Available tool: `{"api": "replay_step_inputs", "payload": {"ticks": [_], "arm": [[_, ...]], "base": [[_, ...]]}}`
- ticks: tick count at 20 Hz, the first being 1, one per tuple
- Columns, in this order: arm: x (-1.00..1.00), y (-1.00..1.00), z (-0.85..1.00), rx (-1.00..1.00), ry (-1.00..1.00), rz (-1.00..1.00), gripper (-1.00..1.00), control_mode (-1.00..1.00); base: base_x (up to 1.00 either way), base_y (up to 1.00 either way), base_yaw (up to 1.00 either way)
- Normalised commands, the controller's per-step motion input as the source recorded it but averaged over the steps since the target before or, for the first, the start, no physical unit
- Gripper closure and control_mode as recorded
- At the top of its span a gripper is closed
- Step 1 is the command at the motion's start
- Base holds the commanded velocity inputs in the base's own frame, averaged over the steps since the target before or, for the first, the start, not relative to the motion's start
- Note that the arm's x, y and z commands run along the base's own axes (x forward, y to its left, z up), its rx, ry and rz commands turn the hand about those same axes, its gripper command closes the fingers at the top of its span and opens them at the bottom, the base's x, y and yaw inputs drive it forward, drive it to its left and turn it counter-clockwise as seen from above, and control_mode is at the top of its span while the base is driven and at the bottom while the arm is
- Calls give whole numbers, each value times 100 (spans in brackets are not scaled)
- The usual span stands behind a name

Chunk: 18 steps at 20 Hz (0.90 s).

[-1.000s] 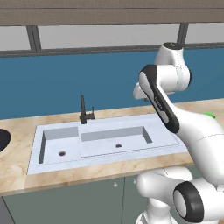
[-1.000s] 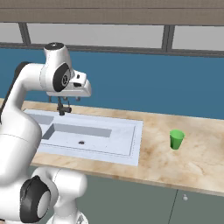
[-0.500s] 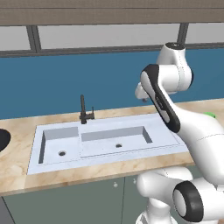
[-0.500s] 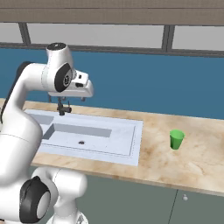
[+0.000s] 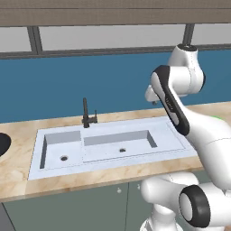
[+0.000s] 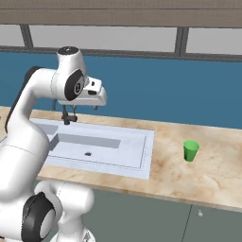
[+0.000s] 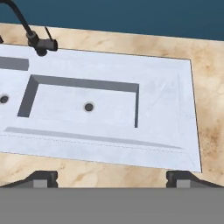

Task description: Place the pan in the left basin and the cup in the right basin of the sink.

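Gripper [image 7: 111, 177] hangs high over the sink [image 5: 178, 140], jaws spread wide and holding nothing.

One sink, two basins: the squarish left basin [image 5: 59, 149] and the wide right basin [image 7: 83, 105], which runs lengthwise along the counter [image 6: 212, 175] with the black faucet [image 5: 86, 115] behind the divider. One green cup [image 6: 190, 151] stands upright well right of the sink. One black pan [image 5: 2, 144] peeks in left of the sink; its handle cannot be made out.
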Motion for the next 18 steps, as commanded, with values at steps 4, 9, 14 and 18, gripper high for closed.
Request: {"api": "replay_step_inputs", "payload": {"ticks": [4, 9, 14, 18], "arm": [[0, -25, 0, 0, 0, 0, -100, -100], [0, -25, 0, 0, 0, 0, -100, -100], [0, -24, 0, 0, 0, 0, -100, -100], [0, -27, -1, 0, 0, 0, -100, -100]], "base": [[0, 0, 0], [0, 0, 0], [0, 0, 0], [0, 0, 0]]}}
